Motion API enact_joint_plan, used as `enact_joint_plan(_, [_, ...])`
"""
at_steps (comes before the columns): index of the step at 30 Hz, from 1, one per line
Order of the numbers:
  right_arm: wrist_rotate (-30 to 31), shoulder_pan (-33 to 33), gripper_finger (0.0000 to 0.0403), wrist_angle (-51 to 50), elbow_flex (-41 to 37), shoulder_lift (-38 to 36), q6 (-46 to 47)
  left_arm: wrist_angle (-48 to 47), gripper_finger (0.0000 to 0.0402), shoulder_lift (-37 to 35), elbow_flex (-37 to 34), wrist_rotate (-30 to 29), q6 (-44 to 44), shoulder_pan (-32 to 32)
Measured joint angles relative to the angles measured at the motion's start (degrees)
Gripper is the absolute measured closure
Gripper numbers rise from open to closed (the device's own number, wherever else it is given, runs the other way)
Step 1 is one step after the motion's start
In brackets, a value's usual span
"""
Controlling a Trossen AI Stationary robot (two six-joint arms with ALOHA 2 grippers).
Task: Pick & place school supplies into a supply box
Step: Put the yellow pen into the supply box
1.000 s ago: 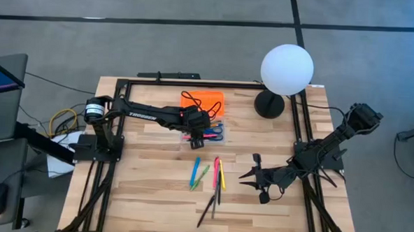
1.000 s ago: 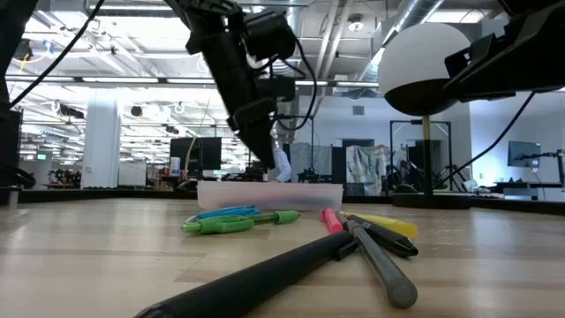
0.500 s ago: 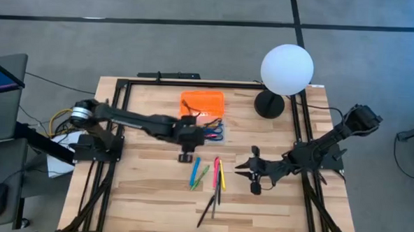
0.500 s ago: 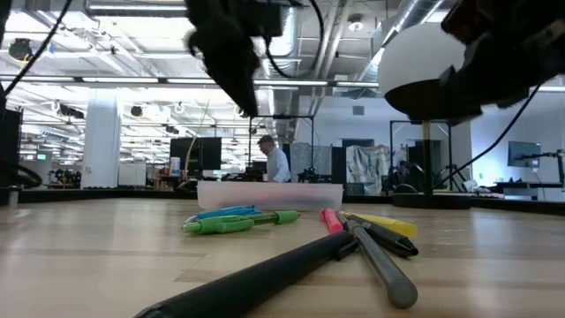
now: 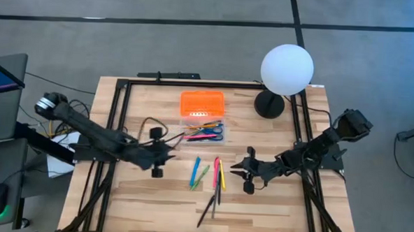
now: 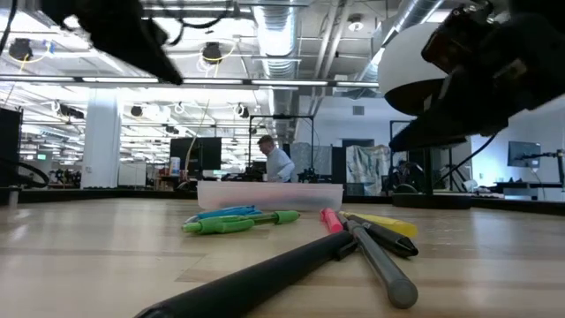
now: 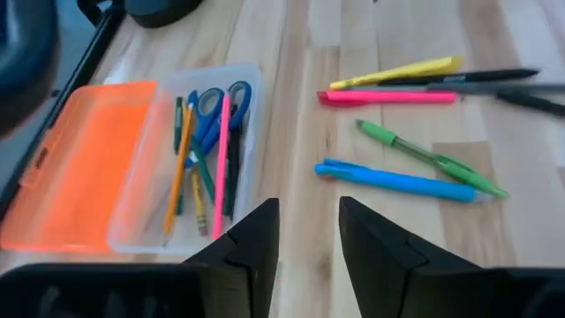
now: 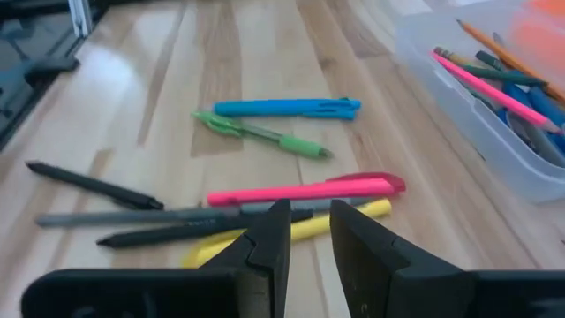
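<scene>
The supply box (image 5: 202, 130) is a clear tray with its orange lid (image 5: 202, 102) swung open toward the far edge. In it lie scissors (image 7: 212, 102), a pink pen and pencils. Loose on the table are a blue pen (image 5: 195, 167), a green pen (image 5: 204, 175), a pink marker (image 5: 216, 170), a yellow marker (image 5: 222, 177) and black pens (image 5: 212, 200). My left gripper (image 5: 166, 155) (image 7: 309, 212) hovers open and empty, left of and nearer than the box. My right gripper (image 5: 238, 170) (image 8: 305, 216) hangs right of the markers, fingers narrowly apart, empty.
A white globe lamp (image 5: 287, 69) stands on a black base (image 5: 269, 103) at the far right corner. A black frame (image 5: 194, 82) borders the table. Bare wood lies along the near edge and to the left of the pens. A person (image 6: 278, 163) is in the room far behind.
My left gripper has drawn back from over the box toward the table's left and near edge, and now hangs away from the box. My right gripper has moved left toward the loose markers.
</scene>
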Motion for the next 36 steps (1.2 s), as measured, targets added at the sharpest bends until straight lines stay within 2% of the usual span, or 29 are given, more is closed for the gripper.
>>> enact_joint_plan(6, [0.24,0.0,0.0327,0.35,2.79,0.82,1.3,16.18,0.0287,-8.38,-15.05,-3.77,-1.41,-4.22])
enact_joint_plan(11, [0.45,-0.06,0.0327,-0.12,5.52,4.12,2.16,25.26,0.0287,-10.71,-22.23,-5.0,0.13,-6.29])
enact_joint_plan(14, [0.39,-0.75,0.0327,-0.52,8.21,7.28,4.21,29.67,0.0287,-10.76,-24.67,-6.29,1.53,-7.46])
enact_joint_plan(18, [1.07,-2.17,0.0327,-6.43,12.05,10.24,11.18,32.61,0.0287,-10.55,-26.88,-7.83,2.07,-8.67])
enact_joint_plan(26, [6.42,-4.18,0.0327,-29.73,22.42,14.92,26.75,37.44,0.0288,-10.55,-30.63,-10.81,1.3,-11.28])
enact_joint_plan(31, [5.99,-4.77,0.0327,-39.07,28.91,18.05,29.56,39.28,0.0288,-10.55,-32.18,-12.3,0.8,-12.72])
enact_joint_plan(36, [4.68,-4.59,0.0327,-43.31,33.37,21.13,29.74,39.46,0.0288,-10.53,-32.53,-12.45,0.63,-13.14])
